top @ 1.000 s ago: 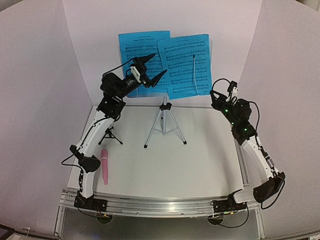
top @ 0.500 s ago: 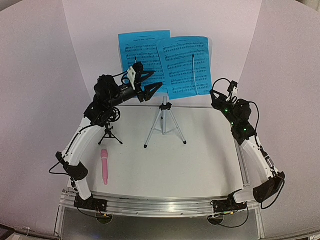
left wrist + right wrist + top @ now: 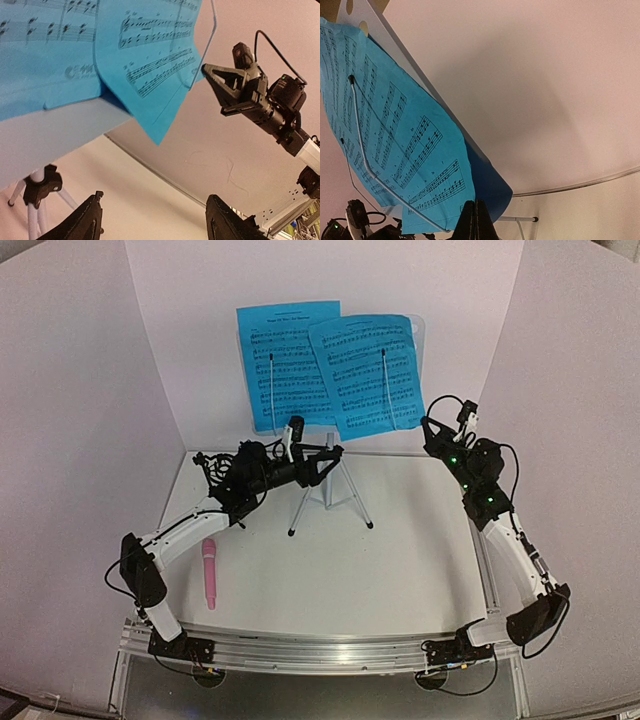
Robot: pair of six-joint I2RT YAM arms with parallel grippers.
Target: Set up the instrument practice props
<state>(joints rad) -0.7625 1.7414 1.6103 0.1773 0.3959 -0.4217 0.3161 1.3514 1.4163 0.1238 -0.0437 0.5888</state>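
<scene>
Nearest us, the pink microphone [image 3: 209, 573] lies flat on the worktop [image 3: 420, 570], close under the left arm, with no hand on it. We cannot find the small black tripod; the left arm may be covering it.

Further in, the left hand [image 3: 322, 464] hangs low with its fingers [image 3: 226, 222] spread wide and nothing between them. In its wrist view, the black hub [image 3: 42, 182] of the music stand [image 3: 55, 132] sits outside the left finger, not in the gap. So we are beside the post rather than around it.

We judge the step in hand to be taking hold of the right page's low-hanging left corner, to square the page up. To do that well, we bring the hand up until the corner sits midway in the gap, and only then close. A grip on the paper alone should keep a top-heavy stand from tipping, whereas a nudge from one finger could skate it on its slim legs. We close slowly and shift the page without moving the stand.

Beyond and above, two pages of sheet music [image 3: 365, 365] rest overlapped on the stand's desk under thin wire holders [image 3: 385, 380]. The right page is tilted, and its corner hangs below the lip. The right hand [image 3: 207, 70] is pinched closed on that page's lower right corner. We keep it closed to hold the paper there.
</scene>
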